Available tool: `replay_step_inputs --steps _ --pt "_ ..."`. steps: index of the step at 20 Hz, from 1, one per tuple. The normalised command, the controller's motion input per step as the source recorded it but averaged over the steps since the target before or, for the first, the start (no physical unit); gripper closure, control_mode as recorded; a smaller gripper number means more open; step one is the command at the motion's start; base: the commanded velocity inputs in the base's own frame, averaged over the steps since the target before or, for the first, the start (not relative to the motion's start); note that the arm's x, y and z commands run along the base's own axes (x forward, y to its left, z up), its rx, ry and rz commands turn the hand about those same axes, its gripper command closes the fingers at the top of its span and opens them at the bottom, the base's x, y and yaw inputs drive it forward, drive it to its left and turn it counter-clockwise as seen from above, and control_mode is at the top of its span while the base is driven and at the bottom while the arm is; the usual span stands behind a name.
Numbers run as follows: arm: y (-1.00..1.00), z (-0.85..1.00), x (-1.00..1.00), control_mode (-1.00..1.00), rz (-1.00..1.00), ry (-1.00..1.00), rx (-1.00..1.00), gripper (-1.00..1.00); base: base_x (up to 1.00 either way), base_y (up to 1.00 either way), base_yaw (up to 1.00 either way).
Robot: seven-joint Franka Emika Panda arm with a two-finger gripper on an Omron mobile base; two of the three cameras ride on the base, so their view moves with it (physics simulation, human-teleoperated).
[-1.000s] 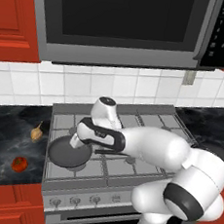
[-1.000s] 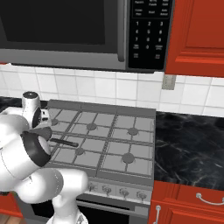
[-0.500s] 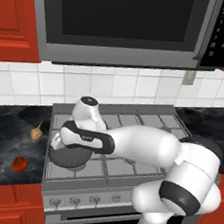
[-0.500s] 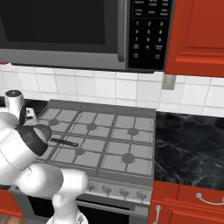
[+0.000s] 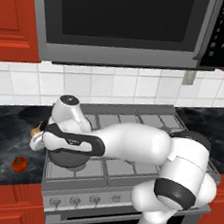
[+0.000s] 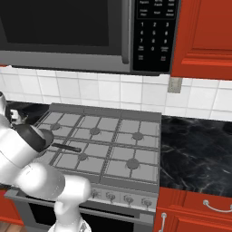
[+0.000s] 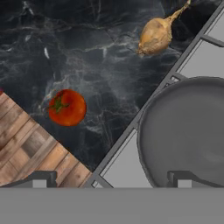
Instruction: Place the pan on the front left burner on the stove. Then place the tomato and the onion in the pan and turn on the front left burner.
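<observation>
Pan: round, dark grey, shallow, sitting on the front left section of the stove, with nothing in it; from the left base view only its dark rim shows beneath the robot's wrist, and from the right base view its long thin black handle lies across the grate toward the middle of the range. Front left burner: beneath the pan, hidden by it. Tomato: small, glossy red, green stem spot on top, lying on the black marbled counter to the left of the stove, well apart from the pan; also seen from the left base view near the counter's front edge. Onion: tan-yellow bulb with a thin stalk pointing away toward the stove's edge, lying on the same counter just beside the stove's left side, farther back than the tomato; in the left base view a tan sliver of it peeks out next to the wrist. Gripper: hanging above the stove's left edge, jaws spread wide, nothing between them, one fingertip over the pan's rim and the other over the floor side. Stove knobs: a row of small grey dials along the front panel. Surroundings: black microwave overhead, white tiled wall, red cabinets, wooden floor below the counter's front.
</observation>
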Motion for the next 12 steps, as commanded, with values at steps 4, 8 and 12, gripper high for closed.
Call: replay_step_inputs --steps 4,8,12 --pt "0.59 0.16 -0.04 -1.00 0.00 0.01 0.00 -1.00 0.00 0.00 0.00" --pt "0.60 0.14 -0.06 -1.00 0.00 0.02 0.00 -1.00 0.00 0.00 0.00" --pt "0.46 0.00 -0.04 -1.00 0.00 0.00 0.00 -1.00 0.00 0.00 0.00"
